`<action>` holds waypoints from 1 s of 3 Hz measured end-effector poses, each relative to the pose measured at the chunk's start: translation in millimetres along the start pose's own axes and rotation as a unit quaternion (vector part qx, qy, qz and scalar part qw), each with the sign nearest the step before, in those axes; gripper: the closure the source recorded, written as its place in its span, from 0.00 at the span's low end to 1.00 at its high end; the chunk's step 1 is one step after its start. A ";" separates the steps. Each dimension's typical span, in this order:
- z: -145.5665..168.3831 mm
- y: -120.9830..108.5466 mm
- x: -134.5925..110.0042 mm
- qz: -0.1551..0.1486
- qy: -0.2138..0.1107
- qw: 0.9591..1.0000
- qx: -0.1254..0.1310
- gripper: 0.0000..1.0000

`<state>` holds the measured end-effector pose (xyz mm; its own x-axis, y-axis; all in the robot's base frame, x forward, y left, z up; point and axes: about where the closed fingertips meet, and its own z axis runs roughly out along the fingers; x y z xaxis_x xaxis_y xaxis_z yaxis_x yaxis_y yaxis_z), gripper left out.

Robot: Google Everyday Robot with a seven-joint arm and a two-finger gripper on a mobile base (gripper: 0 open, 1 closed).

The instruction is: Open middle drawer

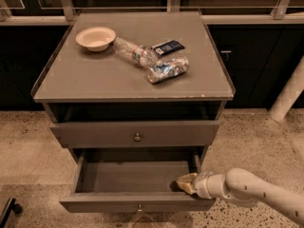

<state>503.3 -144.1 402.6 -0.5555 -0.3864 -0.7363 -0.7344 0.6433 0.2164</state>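
The middle drawer [104, 204] is the lower of the two grey fronts in view. It stands pulled out toward me, and its inside [133, 175] looks bare. A small round knob [139, 207] sits at the centre of its front. My gripper [186, 183] is at the drawer's right end, just behind the front panel and inside the drawer's rim. The white arm [247, 191] comes in from the lower right. The grey drawer above it [95, 134], with its own knob [137, 137], is closed.
On the cabinet top [95, 82] lie a white bowl [95, 37], a clear plastic bottle [134, 52], a dark blue packet [167, 47] and a crumpled shiny bag [167, 69]. A white post [289, 91] stands at right. The floor is speckled stone.
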 end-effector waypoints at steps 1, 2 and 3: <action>-19.3 11.9 9.6 0.009 -0.018 1.000 0.013 1.00; -58.9 21.1 7.4 0.001 -0.053 0.997 0.054 1.00; -95.0 18.4 -0.6 0.002 -0.098 0.990 0.100 0.82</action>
<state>453.1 -194.8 468.0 -0.4581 -0.2604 -0.8499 -0.6288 0.7707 0.1028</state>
